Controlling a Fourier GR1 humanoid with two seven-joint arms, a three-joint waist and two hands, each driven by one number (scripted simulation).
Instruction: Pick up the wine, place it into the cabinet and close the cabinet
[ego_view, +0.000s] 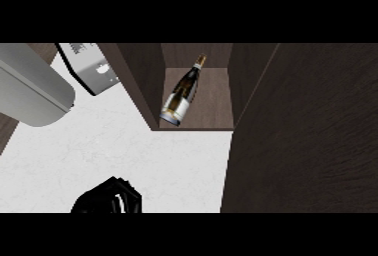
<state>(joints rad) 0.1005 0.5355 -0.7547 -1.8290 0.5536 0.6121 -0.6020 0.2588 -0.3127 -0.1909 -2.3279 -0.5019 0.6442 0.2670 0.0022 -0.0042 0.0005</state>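
A white marbled counter top (111, 150) fills the lower left. A dark brown wooden cabinet (295, 140) stands at the right, its door swung wide. The dark glass wine bottle (181, 95) with a pale label lies tilted on the cabinet's shelf, neck pointing away. A grey rounded object stands at the upper left. One black hand (107, 200) shows at the lower edge; whether its fingers are open or closed cannot be told.

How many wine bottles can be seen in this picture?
1. The bottle is inside the open cabinet, at its left side, neck pointing to the back. The cabinet door hides the space at the right, so another could be unseen.
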